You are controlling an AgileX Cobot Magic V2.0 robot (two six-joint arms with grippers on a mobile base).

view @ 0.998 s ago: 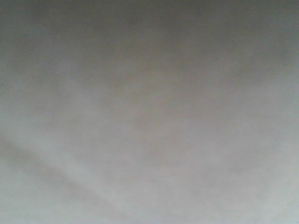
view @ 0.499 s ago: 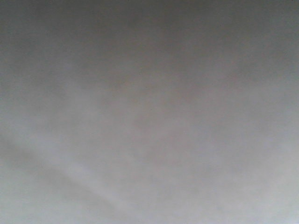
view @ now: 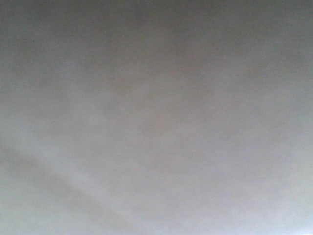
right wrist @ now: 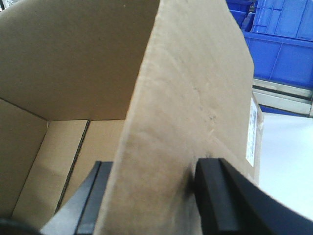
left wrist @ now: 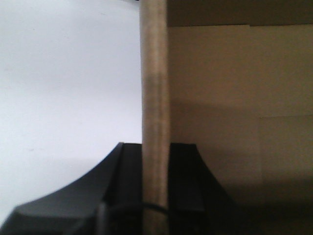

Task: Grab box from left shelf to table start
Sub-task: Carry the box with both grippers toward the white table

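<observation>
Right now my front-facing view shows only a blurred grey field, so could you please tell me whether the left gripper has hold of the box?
Observer: Yes. In the left wrist view the left gripper is closed on a wall of the box, one finger on each side.
Operator: Thank you. And the right gripper?
Observer: The right gripper clamps another cardboard wall the same way.
Operator: Is anything visible beyond the box?
Observer: Behind it, the right wrist view shows blue crates.
</observation>
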